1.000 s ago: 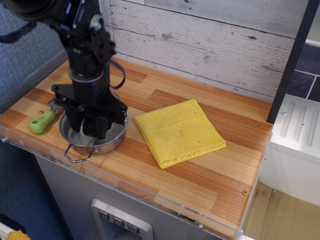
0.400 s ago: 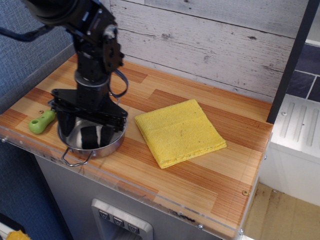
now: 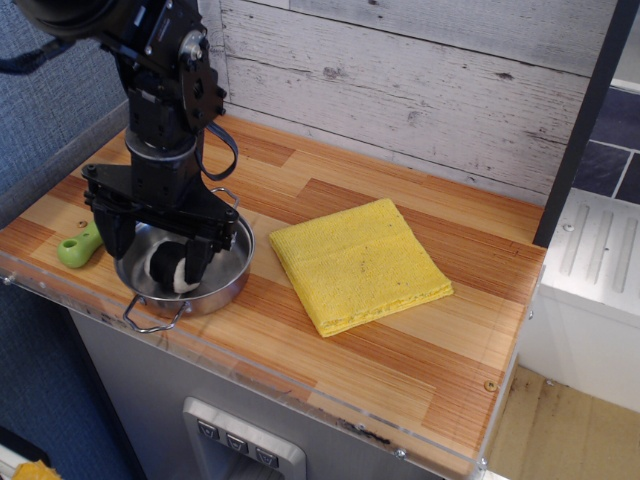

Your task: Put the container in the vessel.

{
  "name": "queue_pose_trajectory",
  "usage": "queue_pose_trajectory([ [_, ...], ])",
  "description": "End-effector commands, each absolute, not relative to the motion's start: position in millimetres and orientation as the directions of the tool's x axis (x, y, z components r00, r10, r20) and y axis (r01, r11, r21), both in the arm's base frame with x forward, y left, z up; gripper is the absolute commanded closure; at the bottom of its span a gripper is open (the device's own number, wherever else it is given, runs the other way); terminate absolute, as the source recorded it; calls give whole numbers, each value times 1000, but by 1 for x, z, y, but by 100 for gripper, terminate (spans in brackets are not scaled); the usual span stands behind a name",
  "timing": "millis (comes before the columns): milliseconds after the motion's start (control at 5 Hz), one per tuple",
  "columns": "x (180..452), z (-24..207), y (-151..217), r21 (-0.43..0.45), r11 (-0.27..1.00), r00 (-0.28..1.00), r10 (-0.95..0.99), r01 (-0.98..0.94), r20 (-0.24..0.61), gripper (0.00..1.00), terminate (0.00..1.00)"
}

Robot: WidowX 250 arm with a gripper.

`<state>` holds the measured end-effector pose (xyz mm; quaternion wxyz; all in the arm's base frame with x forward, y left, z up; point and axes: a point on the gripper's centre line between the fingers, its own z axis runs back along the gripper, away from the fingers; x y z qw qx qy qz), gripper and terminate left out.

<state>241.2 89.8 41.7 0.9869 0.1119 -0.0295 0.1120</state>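
Over the pot (image 3: 215, 290) at 9 o'clock, our gripper (image 3: 160, 245) stays low, jaws spread wide and empty; the container (image 3: 165, 268) is now lying inside, released. We're judging placement done.

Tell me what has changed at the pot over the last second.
The gripper has opened wide and shifted slightly to the left. The container now lies free inside the vessel, let go. The yellow cloth, the green-handled spatula and the vessel have not moved.
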Motion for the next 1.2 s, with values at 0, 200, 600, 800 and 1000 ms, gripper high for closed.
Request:
queue_pose_trajectory([
  [0,266,109,82,183,963,947,140,-198,290,0,0],
  [200,271,146,73,149,976,909,82,-156,409,0,0],
  [600,271,146,73,149,976,909,82,-156,409,0,0],
  [800,271,146,73,149,976,909,82,-156,409,0,0],
  [1000,271,146,73,149,976,909,82,-156,409,0,100],
])
